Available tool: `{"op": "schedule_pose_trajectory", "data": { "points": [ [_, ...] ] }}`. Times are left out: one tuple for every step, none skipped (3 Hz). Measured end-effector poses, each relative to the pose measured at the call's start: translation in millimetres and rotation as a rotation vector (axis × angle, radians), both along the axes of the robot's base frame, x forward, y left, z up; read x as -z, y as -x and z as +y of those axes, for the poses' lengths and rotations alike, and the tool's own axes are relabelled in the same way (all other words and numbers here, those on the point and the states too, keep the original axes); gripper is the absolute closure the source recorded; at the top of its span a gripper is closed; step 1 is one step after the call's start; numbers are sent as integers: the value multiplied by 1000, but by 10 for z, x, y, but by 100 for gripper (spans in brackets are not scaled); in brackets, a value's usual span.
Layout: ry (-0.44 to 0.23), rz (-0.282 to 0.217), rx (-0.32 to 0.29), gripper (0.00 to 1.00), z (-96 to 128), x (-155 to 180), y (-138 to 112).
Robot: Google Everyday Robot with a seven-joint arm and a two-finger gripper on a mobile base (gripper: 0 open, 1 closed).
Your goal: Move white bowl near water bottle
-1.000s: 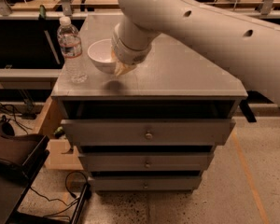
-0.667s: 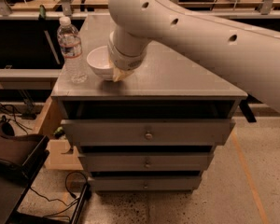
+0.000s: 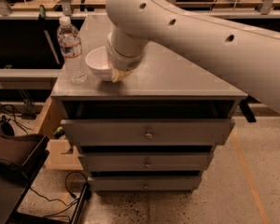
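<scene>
Gripper point(image 3: 115, 73) near bench's point(image 3: 177, 80) front-left corner, jaws opening at right side of white bowl point(image 3: 97, 62); best eased leftward, stopping short of water bottle point(image 3: 71, 48).

The things stood on the flat grey top point(image 3: 177, 78) of a cabinet point(image 3: 147, 134) with drawers. Near its left edge the water bottle point(image 3: 71, 48) stood upright. Just beside it, on the right, sat the white bowl point(image 3: 98, 64). The gripper point(image 3: 117, 74) was low over the top, at the right side of the bowl.
</scene>
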State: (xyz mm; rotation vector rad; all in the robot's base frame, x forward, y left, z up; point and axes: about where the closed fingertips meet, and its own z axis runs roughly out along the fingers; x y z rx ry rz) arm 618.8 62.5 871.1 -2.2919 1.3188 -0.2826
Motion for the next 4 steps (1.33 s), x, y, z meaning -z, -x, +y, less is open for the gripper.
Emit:
{"op": "schedule_pose_trajectory", "data": {
  "points": [
    [1,0,-1,41,5,0,6],
    [2,0,-2,18,8,0,12],
    [3,-1,-4,0,13,0,18],
    [3,-1,-4,0,13,0,19]
  ]
}}
